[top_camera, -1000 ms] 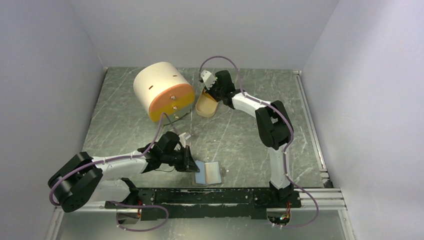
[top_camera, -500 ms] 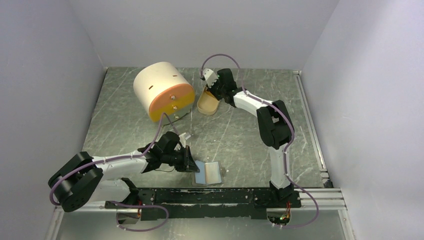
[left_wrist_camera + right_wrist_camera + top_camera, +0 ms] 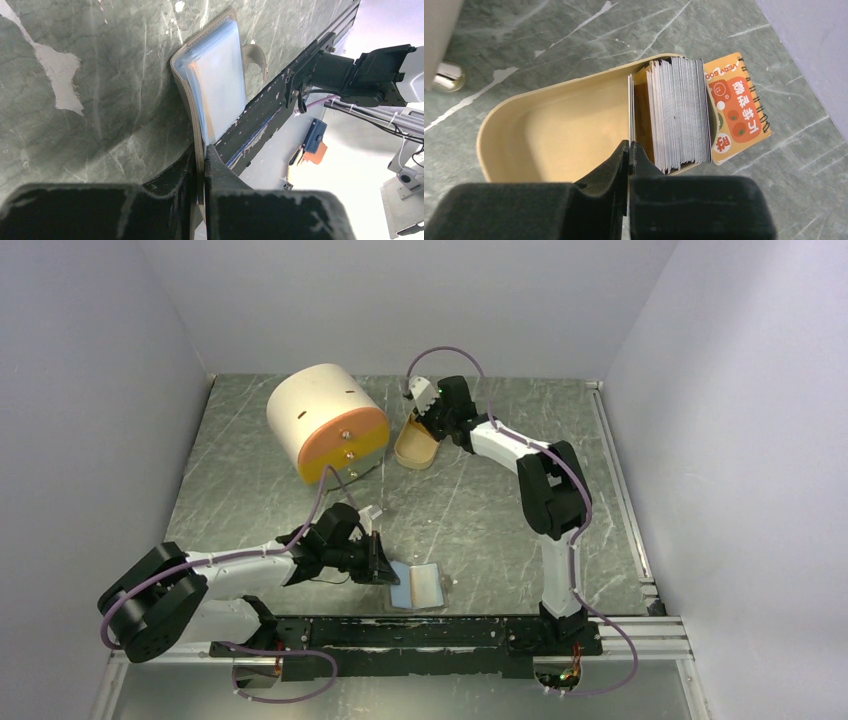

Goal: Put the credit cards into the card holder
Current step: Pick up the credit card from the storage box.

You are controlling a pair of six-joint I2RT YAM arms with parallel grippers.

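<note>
The card holder (image 3: 418,586) lies open like a book near the front rail, with a tan-grey cover and pale blue sleeves (image 3: 220,80). My left gripper (image 3: 382,565) is shut on the edge of its left cover (image 3: 200,135), which is bent upward. A stack of credit cards (image 3: 679,112) stands on edge in the tan oval tin (image 3: 414,447) at the back. My right gripper (image 3: 421,427) reaches into the tin and is shut (image 3: 629,146) on the thin front card (image 3: 630,105) of the stack. Its face colour is hidden.
A big cream cylinder with an orange face (image 3: 327,422) lies left of the tin. An orange printed card with a spiral edge (image 3: 736,107) lies on the table behind the tin. The black front rail (image 3: 280,100) runs close beside the holder.
My right gripper has stayed almost still over the tin's far end. The left arm and the card holder have not moved.
</note>
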